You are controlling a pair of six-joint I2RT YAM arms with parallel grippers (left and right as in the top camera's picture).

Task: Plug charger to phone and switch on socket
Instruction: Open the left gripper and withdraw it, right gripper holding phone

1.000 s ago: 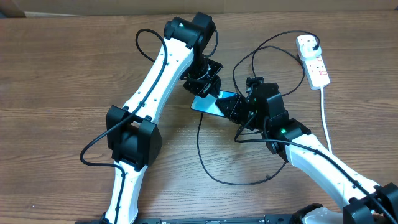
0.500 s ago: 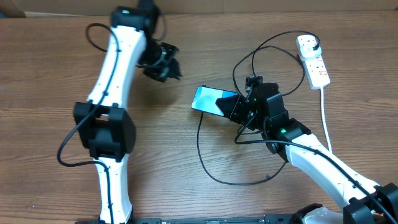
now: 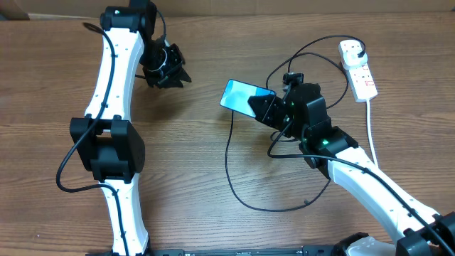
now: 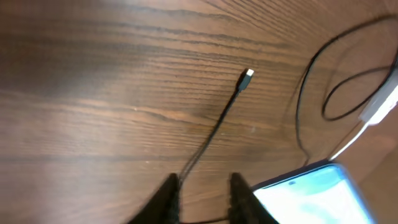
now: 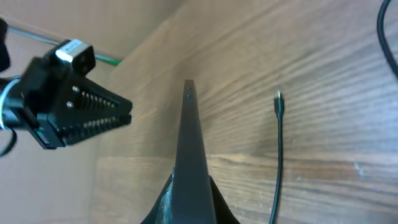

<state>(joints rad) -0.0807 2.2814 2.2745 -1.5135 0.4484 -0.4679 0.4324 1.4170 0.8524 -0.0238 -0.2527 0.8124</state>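
My right gripper (image 3: 269, 110) is shut on the near end of the phone (image 3: 242, 94) and holds it tilted above the table, its light-blue screen lit. In the right wrist view the phone (image 5: 189, 137) shows edge-on between the fingers (image 5: 189, 190). The charger cable (image 3: 229, 163) loops over the table. Its connector (image 4: 247, 74) lies loose on the wood, and it also shows in the right wrist view (image 5: 278, 99). The charger's plug (image 3: 360, 50) sits in the white socket (image 3: 357, 71) at the far right. My left gripper (image 3: 173, 74) is open and empty, well left of the phone; its fingers (image 4: 202, 183) show apart.
The thick white cord (image 3: 372, 135) runs from the socket down the right side. Black cable loops (image 3: 306, 60) lie between the phone and the socket. The right arm (image 3: 370, 185) crosses the lower right of the table.
My left arm has swung away to the left from the phone, its gripper empty. My right gripper has raised the phone slightly and moved it farther from the front edge.
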